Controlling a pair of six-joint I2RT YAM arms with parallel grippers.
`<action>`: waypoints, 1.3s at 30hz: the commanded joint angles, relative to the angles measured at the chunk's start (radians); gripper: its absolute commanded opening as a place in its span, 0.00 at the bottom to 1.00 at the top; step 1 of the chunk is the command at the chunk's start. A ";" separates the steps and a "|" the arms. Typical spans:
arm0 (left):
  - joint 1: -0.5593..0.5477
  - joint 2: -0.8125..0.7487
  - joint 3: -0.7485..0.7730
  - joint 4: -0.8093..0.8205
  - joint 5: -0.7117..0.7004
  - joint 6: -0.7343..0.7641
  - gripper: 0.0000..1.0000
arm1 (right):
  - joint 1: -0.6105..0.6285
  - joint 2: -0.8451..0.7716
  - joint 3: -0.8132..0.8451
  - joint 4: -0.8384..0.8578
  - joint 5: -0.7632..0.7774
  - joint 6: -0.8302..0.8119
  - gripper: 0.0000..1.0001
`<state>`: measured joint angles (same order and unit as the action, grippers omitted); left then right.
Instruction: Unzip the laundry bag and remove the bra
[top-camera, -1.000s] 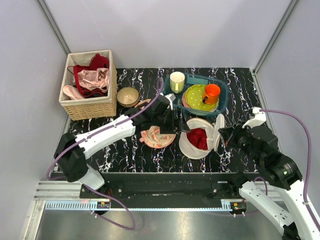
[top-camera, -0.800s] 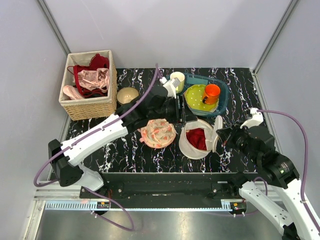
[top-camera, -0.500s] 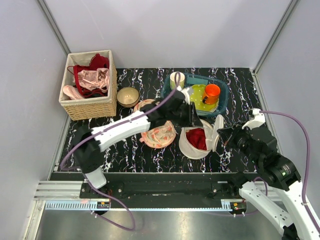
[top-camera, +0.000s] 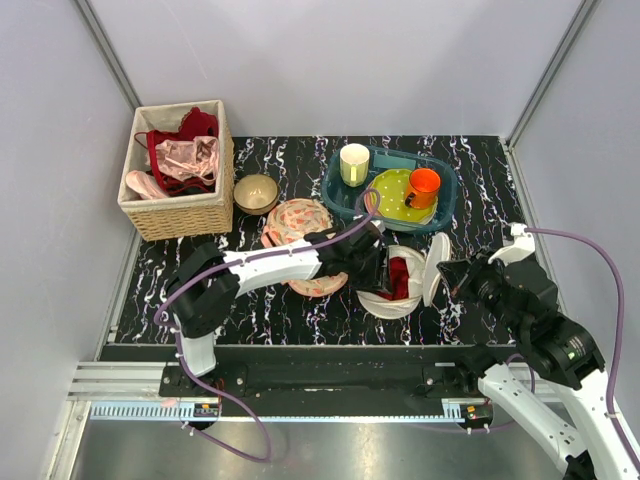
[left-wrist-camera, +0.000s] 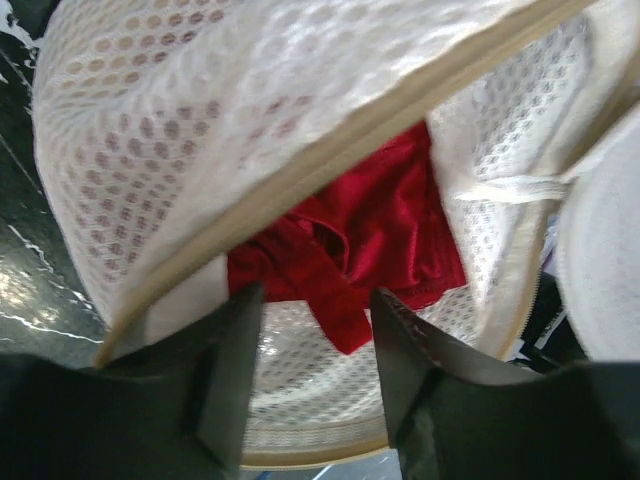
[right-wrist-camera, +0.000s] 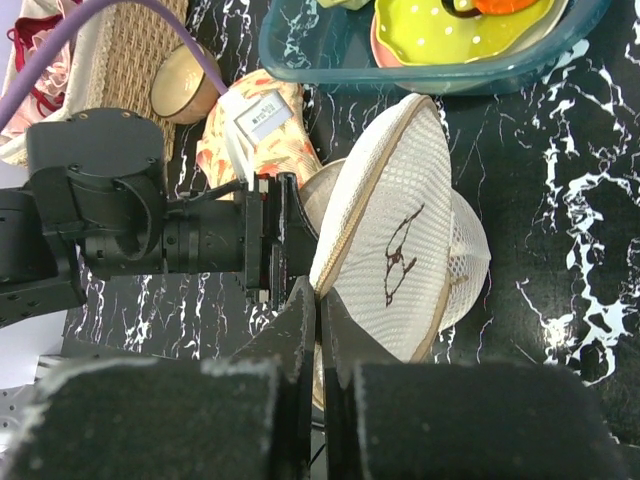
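Observation:
The white mesh laundry bag (top-camera: 385, 303) lies unzipped at the table's front centre, its domed flap (top-camera: 436, 264) standing up on the right. Inside lies the red bra (top-camera: 403, 274). My left gripper (top-camera: 384, 268) reaches into the bag's mouth. In the left wrist view its fingers (left-wrist-camera: 236, 372) stand apart either side of a hanging end of the red bra (left-wrist-camera: 350, 255), not touching it. My right gripper (right-wrist-camera: 319, 292) is shut on the tan zip rim of the flap (right-wrist-camera: 400, 240), holding it upright.
A wicker basket (top-camera: 185, 215) of garments stands back left, with a tan bowl (top-camera: 256, 192) beside it. A peach floral cloth (top-camera: 298, 220) lies left of the bag. A teal tub (top-camera: 331, 186) behind holds a green spotted plate (top-camera: 392, 195), an orange cup (top-camera: 423, 186) and a yellow cup (top-camera: 354, 163).
My left arm swung right from the floral cloth and dropped into the bag's mouth, its jaws narrowing and then widening. The right gripper kept hold of the flap.

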<state>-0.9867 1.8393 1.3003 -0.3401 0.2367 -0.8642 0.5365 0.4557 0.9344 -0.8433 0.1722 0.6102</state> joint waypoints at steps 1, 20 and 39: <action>-0.026 -0.006 0.096 -0.046 -0.124 0.057 0.56 | 0.002 -0.022 -0.035 0.007 -0.008 0.049 0.00; -0.059 0.207 0.314 -0.206 -0.355 0.059 0.67 | 0.002 -0.028 -0.069 0.016 -0.036 0.063 0.00; -0.043 -0.127 0.353 -0.099 0.030 0.041 0.00 | 0.002 0.011 -0.115 -0.020 0.049 0.121 0.00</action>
<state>-1.0397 1.8091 1.6112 -0.5365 0.1337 -0.8047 0.5365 0.4412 0.8333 -0.8669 0.1818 0.6907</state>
